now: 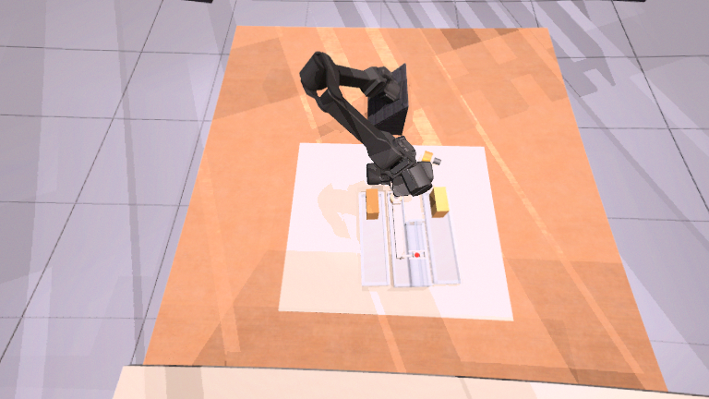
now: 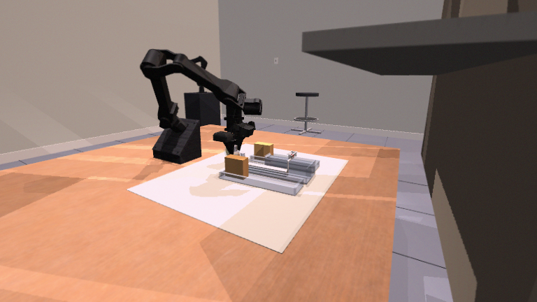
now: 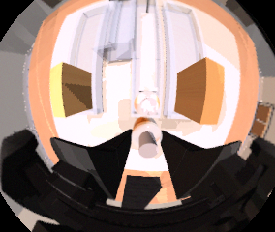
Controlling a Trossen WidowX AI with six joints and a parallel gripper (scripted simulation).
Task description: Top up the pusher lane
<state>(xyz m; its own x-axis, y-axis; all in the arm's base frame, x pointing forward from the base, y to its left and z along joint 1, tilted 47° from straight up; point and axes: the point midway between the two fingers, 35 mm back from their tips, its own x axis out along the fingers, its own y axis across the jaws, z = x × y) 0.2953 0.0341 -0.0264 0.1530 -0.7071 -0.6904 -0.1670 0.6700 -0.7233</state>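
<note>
My gripper [image 3: 145, 133] is shut on a pale jar [image 3: 148, 144] with a grey cap and an orange band. The wrist view shows the held jar in line with the sprung lane [image 3: 135, 72], at its front end. A similar pale jar [image 3: 147, 103] [image 1: 395, 199] stands inside the lane near the front. The pusher plate is hardly visible behind it. In the top view my wrist hides the held jar. In the exterior view the fingers are just in front of the lanes. The held jar's height above the lane floor, and whether the two jars touch, I cannot tell.
An orange box [image 1: 372, 203] [image 2: 236, 166] [image 3: 212, 92] and a yellow box [image 1: 439, 201] [image 2: 263, 149] [image 3: 57, 90] stand in the side lanes, flanking the sprung lane. An orange jar [image 1: 427, 156] with a dark cap lies near the mat's back edge. A red-marked bracket [image 1: 416, 255] stands farther along.
</note>
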